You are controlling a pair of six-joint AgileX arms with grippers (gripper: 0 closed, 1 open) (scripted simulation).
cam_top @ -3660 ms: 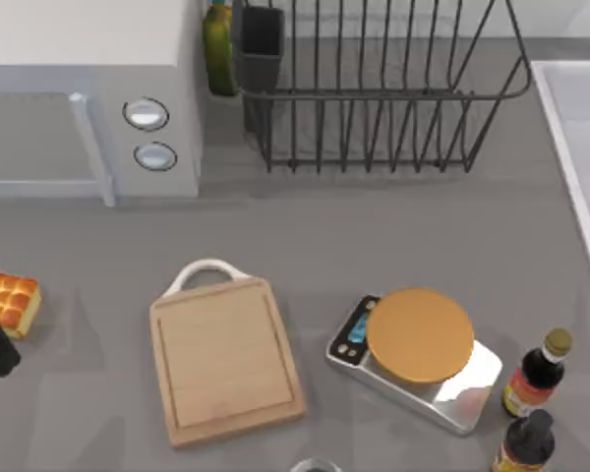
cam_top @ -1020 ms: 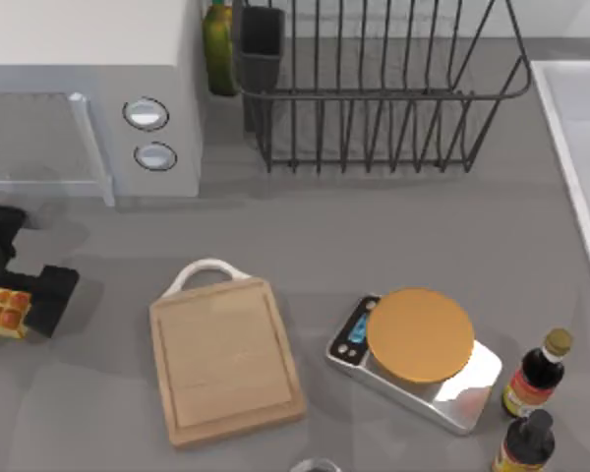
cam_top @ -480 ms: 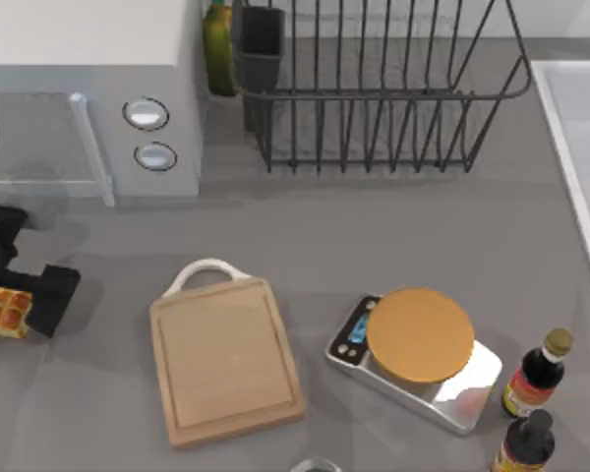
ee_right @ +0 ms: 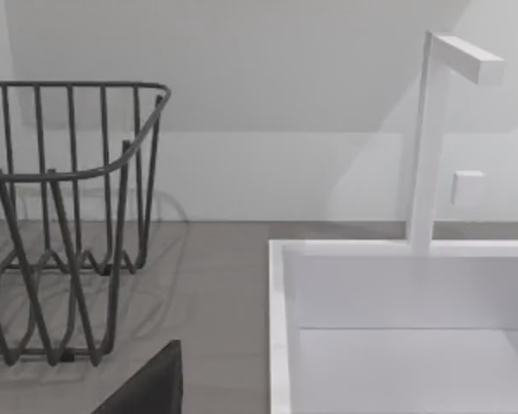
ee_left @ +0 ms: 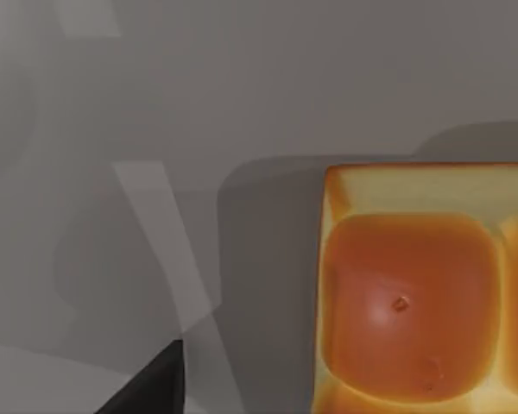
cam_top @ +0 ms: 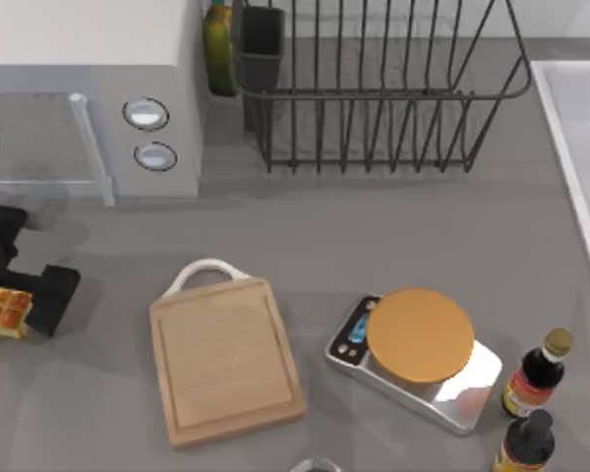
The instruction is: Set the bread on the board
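Left gripper [cam_top: 15, 300] is seen at the table's left edge, over the bread [cam_top: 4, 311], well left of the board [cam_top: 226, 360]; whether its fingers are closed on the loaf cannot be told. Close up, the bread [ee_left: 414, 302] is seen lying on the grey table [ee_left: 242, 103]. Right of the board a scale [cam_top: 415, 356] is placed, and beyond the board a microwave [cam_top: 88, 98] and a rack [cam_top: 374, 88] are seen.
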